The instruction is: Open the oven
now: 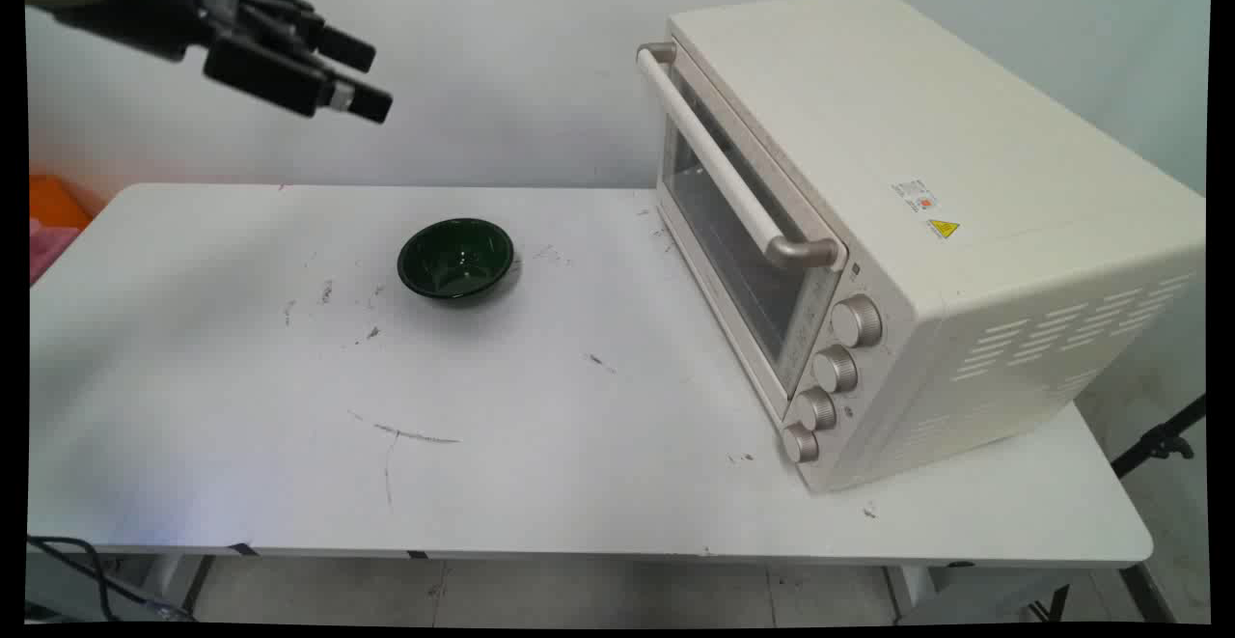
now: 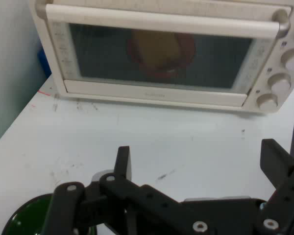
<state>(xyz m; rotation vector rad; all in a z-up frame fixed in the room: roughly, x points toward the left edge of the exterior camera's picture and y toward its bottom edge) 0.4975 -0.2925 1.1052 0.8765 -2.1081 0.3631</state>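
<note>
Gripper: the black two-finger gripper (image 1: 371, 78) hangs in the air at the upper left of the main view, well above the table, its fingers pointing toward the right of the frame. In the hand view its two fingers (image 2: 123, 161) rise from the bottom edge with a wide gap between them, and nothing sits in that gap.
Bowl: a dark green bowl (image 1: 455, 259) stands upright on the table, left of centre in the main view and below the gripper in the frame, well apart from it. In the hand view only part of it shows at the lower left corner (image 2: 32, 218), behind the linkage.
Oven: a cream toaster oven (image 1: 926, 233) fills the right side of the main view, its glass door shut, a long bar handle (image 1: 724, 160) across the top of the door and four knobs (image 1: 835, 368) in a column at its near end. Through the glass, the hand view shows something reddish and yellowish inside (image 2: 160, 51); what it is cannot be told.
Table: a white table (image 1: 540, 464) with dark scuff marks carries both bowl and oven.
</note>
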